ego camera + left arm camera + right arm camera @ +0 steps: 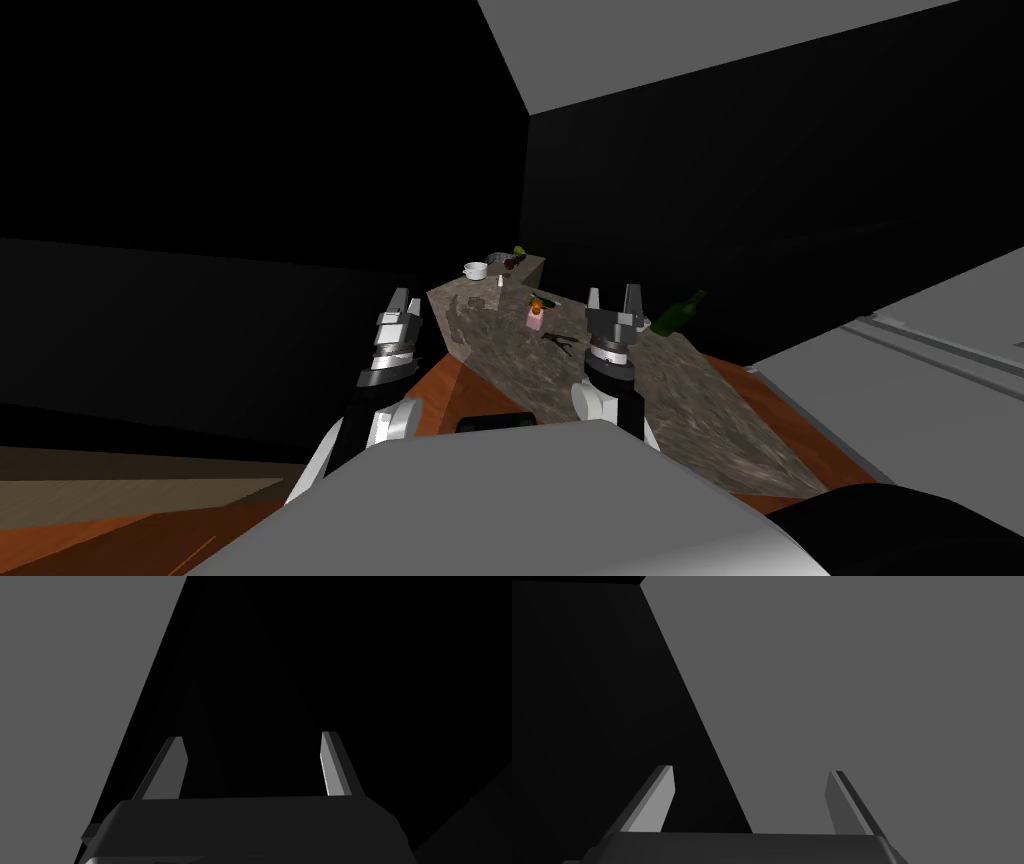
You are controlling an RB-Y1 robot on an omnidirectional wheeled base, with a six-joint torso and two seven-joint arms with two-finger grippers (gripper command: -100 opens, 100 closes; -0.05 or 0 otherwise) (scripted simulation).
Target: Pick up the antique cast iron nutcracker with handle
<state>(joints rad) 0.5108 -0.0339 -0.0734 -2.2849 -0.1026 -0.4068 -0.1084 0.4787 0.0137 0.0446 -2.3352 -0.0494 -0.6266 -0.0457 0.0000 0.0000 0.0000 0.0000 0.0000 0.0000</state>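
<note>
A small dark nutcracker [558,344] with splayed handles lies on the mottled brown stone counter [500,350], just left of my right gripper [611,296]. That gripper is raised above the counter with its fingers open and nothing between them. My left gripper [404,300] is held up off the counter's left edge; its two fingers [334,763] stand apart and empty in the left wrist view. In the right wrist view the right gripper's fingers [662,801] are also spread wide.
On the counter stand a pink box with an orange thing on top [537,314], a green bottle [680,314] at the right edge, a white pot [476,270], a small white shaker [500,280] and a bowl [500,260] at the far end. Reddish wood [780,400] borders the counter.
</note>
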